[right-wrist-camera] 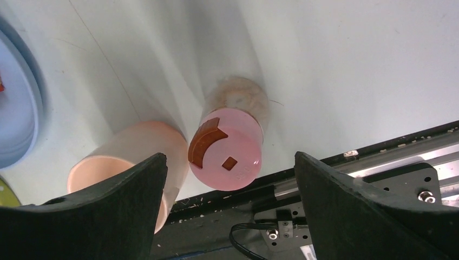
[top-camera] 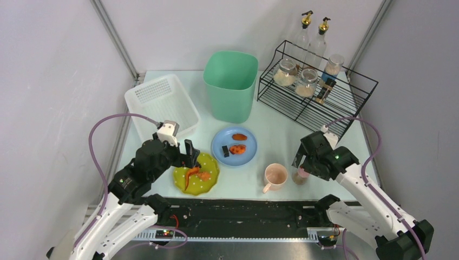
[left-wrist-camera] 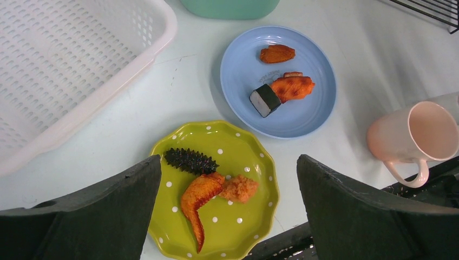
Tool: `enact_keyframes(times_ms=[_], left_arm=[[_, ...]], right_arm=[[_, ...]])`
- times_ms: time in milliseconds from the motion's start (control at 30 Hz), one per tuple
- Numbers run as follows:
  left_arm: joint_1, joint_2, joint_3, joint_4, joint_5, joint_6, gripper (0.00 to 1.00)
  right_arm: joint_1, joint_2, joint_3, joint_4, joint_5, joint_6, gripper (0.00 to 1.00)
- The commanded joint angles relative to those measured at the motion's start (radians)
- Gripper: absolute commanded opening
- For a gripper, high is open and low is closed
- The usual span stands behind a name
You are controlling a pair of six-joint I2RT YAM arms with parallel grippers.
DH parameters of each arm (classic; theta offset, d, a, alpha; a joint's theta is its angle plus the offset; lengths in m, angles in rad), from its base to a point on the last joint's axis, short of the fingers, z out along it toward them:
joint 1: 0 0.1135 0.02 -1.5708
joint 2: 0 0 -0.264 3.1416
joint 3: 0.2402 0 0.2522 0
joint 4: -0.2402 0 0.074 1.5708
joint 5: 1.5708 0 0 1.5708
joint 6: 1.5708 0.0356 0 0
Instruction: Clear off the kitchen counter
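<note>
The pale kitchen counter (top-camera: 270, 122) holds a green dotted plate (top-camera: 208, 181) with a chicken wing (left-wrist-camera: 200, 197), a dark sea cucumber (left-wrist-camera: 189, 160) and a fried lump. Behind it is a blue plate (top-camera: 246, 157) with three food pieces. A pink mug (top-camera: 276, 175) stands near the front edge, and a pink-lidded jar (top-camera: 300, 176) stands just right of it. My left gripper (top-camera: 189, 154) is open and empty above the green plate (left-wrist-camera: 243, 216). My right gripper (top-camera: 300, 162) is open and empty above the jar (right-wrist-camera: 230, 146), with the mug (right-wrist-camera: 135, 143) beside its left finger.
A white perforated basket (top-camera: 162, 100) sits at the back left and a green bin (top-camera: 230, 84) at the back centre. A black wire rack (top-camera: 335, 103) with jars and bottles is at the back right. A black rail (top-camera: 243, 208) runs along the front edge.
</note>
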Motion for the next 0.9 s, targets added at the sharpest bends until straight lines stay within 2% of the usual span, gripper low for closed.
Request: enact_keyframes(times_ms=[0,67,267,433,533,667,867], left_arm=[[-0.007,0.002,-0.005,0.012,0.006,-0.005,0.98],[-0.008,0.001,-0.004,0.013,0.006,-0.004,0.98],[-0.009,-0.001,-0.005,0.012,0.006,-0.005,0.98],[-0.009,-0.003,-0.005,0.013,0.007,-0.004,0.98],[-0.008,-0.005,-0.005,0.013,0.008,-0.004,0.98],[-0.010,-0.005,-0.005,0.012,0.008,-0.005,0.98],[-0.012,-0.002,-0.005,0.012,0.008,-0.005,0.98]], right_arm=[[0.012,-0.021,-0.016,0.031,-0.019,0.023,0.88],[0.013,-0.027,-0.028,0.049,-0.031,0.015,0.81],[0.017,-0.017,-0.042,0.084,-0.089,-0.006,0.48],[0.018,-0.016,-0.043,0.091,-0.087,-0.011,0.33],[0.019,-0.021,-0.040,0.109,-0.100,-0.019,0.17],[0.018,-0.027,-0.002,0.103,-0.086,-0.024,0.14],[0.005,-0.003,0.165,0.080,-0.031,-0.061,0.14]])
